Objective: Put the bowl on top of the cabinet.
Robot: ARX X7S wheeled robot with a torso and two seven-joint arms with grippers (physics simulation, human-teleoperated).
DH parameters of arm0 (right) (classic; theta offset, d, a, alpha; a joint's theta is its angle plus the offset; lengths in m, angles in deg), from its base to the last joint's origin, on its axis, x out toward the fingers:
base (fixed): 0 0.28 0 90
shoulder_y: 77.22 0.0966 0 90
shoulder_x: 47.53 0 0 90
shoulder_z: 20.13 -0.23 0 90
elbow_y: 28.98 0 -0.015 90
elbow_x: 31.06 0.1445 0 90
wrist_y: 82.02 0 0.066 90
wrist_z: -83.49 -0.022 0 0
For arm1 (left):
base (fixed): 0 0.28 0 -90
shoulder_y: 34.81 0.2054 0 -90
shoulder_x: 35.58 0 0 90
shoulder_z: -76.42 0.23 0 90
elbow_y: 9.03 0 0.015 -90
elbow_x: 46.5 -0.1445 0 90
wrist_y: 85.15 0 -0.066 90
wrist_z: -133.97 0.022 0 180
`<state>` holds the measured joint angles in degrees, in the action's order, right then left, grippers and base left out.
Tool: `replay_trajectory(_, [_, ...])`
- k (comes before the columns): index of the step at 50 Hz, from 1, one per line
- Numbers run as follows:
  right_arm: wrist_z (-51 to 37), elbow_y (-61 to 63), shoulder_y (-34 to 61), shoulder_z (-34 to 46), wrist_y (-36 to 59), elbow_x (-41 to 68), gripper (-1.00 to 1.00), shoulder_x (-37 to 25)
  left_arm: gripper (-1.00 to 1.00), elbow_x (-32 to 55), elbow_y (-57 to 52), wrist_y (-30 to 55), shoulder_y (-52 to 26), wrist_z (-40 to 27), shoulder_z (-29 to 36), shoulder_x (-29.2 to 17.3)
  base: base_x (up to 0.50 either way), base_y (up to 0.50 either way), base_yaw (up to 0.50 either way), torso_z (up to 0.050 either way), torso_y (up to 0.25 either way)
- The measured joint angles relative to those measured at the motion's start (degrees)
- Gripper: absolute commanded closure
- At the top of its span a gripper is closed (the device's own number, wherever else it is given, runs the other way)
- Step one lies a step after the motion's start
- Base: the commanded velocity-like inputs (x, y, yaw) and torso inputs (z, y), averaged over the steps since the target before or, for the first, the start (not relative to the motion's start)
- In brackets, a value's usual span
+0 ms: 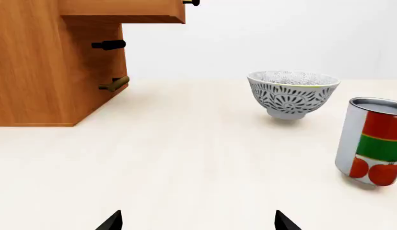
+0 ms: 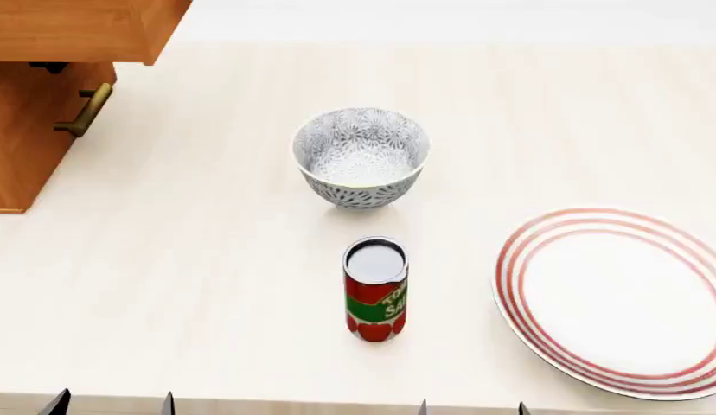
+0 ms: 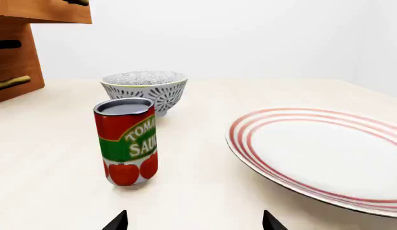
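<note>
Two hands w/ tips apart, empty; round floral bowl (image 2: 361,156) on matte tabletop (image 2: 220,259), wood-grain cabinet (image 2: 35,104) prob. glossy.

cabinet (image 2: 35,104): cut off by edge, top unseen
plate (image 2: 617,298): rim cropped
left hand (image 1: 197,221): only fingertips show
right hand (image 3: 194,221): likewise

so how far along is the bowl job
Nothing is done yet. The bowl sits upright on the table, apart from the cabinet. Both tools, left and right, are open and empty at the near edge. Left to do: grasp the bowl, lift it, set it on the cabinet.
</note>
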<state>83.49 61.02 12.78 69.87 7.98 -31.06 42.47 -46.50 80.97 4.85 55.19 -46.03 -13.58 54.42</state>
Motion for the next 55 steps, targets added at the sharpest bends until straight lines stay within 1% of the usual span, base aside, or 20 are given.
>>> replay_trajectory(18, [-2.90, 0.15, -0.21, 2.30, -0.03, 2.11, -1.00, -2.06, -1.00, 2.15, -0.02, -0.17, 0.14, -2.56, 2.33, -2.08, 0.00, 0.00, 0.00, 0.000, 0.000])
replay_trajectory(21, [-3.58, 0.43, -0.33, 2.69, -1.37, 2.04, -1.00, -2.42, -1.00, 2.00, -0.70, -1.08, 0.34, -3.34, 2.68, -2.44, 0.00, 0.00, 0.00, 0.000, 0.000])
replay_trajectory(24, [-4.57, 1.59, -0.62, 2.92, -5.49, 1.63, -1.00, -2.68, -1.00, 0.75, -2.72, -3.90, 0.94, -4.76, 2.96, -2.87, 0.00, 0.00, 0.00, 0.000, 0.000])
replay_trajectory(30, [-7.68, 6.30, -1.36, 2.48, -16.76, -0.75, -1.00, -2.93, -1.00, -3.74, -9.45, -12.10, 2.87, -8.71, 3.04, -3.50, 0.00, 0.00, 0.00, 0.000, 0.000])
replay_trajectory(36, [-10.62, 12.31, -2.23, 2.09, -23.84, -3.48, -1.00, -2.95, -1.00, -8.88, -17.15, -19.59, 5.07, -12.54, 2.87, -3.84, 0.00, 0.00, 0.00, 0.000, 0.000])
replay_trajectory(39, [-11.57, 15.50, -2.78, 2.32, -25.50, -4.34, -1.00, -3.01, -1.00, -10.72, -19.98, -22.01, 5.86, -13.92, 2.92, -3.99, 0.00, 0.00, 0.00, 0.000, 0.000])
replay_trajectory(43, [-12.83, 18.30, -3.38, 2.61, -26.80, -5.42, -1.00, -3.14, -1.00, -12.12, -22.33, -23.99, 6.53, -15.25, 3.17, -4.15, 0.00, 0.47, 0.00, 0.000, 0.000])
replay_trajectory(55, [-16.05, 21.53, -4.19, 3.71, -29.34, -8.65, -1.00, -3.67, -1.00, -13.61, -25.20, -26.24, 7.33, -17.63, 3.97, -5.20, 0.00, 0.50, 0.00, 0.000, 0.000])
